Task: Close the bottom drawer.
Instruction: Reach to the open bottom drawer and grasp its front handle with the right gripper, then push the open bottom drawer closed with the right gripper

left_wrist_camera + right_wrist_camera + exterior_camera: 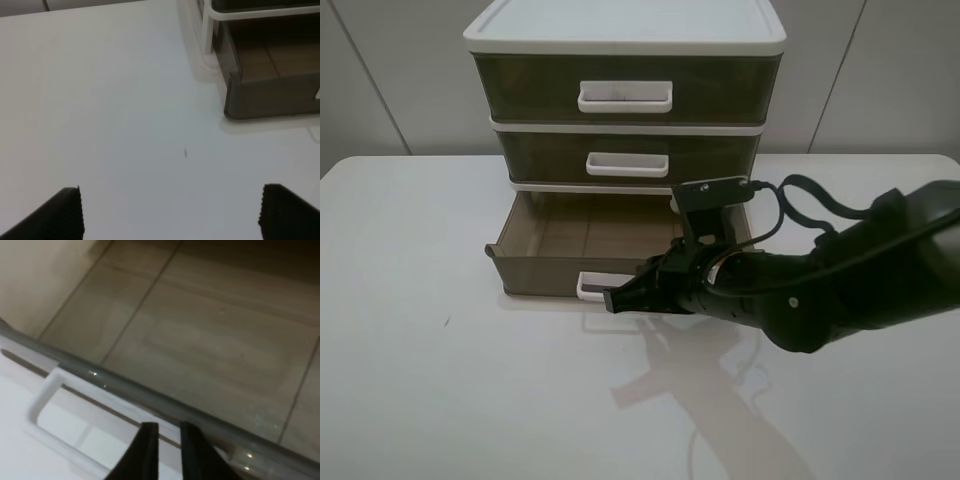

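The bottom drawer (pixel 542 271) of the white-topped three-drawer unit (pixel 625 28) stands pulled out, its olive-brown inside empty. Its small white loop handle (pixel 590 287) is at the front. My right gripper (pixel 611 298) reaches across from the right, and its tips sit against the handle's right part. In the right wrist view the two fingers (pixel 148 450) are nearly together, at the handle (pixel 44 396) and the drawer's front rim (pixel 165 407); nothing is held. My left gripper (pixel 172 215) is wide open over bare table, and the drawer's left corner (pixel 265 95) lies ahead of it.
The middle drawer (pixel 628 158) and the tall top drawer (pixel 625 90) are shut. The unit stands at the back of a white table (pixel 430 370). A small dark speck (pixel 447 322) marks the tabletop on the left. The right arm's black cable (pixel 810 205) loops above its wrist.
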Available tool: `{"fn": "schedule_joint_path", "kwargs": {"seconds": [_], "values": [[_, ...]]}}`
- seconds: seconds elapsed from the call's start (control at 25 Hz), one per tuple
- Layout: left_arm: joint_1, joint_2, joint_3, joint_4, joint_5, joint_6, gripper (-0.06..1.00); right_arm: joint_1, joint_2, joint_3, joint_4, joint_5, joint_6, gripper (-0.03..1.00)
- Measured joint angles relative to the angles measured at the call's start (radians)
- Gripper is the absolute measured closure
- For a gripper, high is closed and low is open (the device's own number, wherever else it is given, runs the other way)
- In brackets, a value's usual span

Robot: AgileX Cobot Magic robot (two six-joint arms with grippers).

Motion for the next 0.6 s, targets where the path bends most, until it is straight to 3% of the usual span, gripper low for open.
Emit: {"fn": "schedule_joint_path", "kwargs": {"seconds": [0.6], "values": [[0.000,0.000,0.000,0.000,0.000,0.000,0.23,0.000,0.047,-0.003,0.003,-0.126,0.000,0.95]]}}
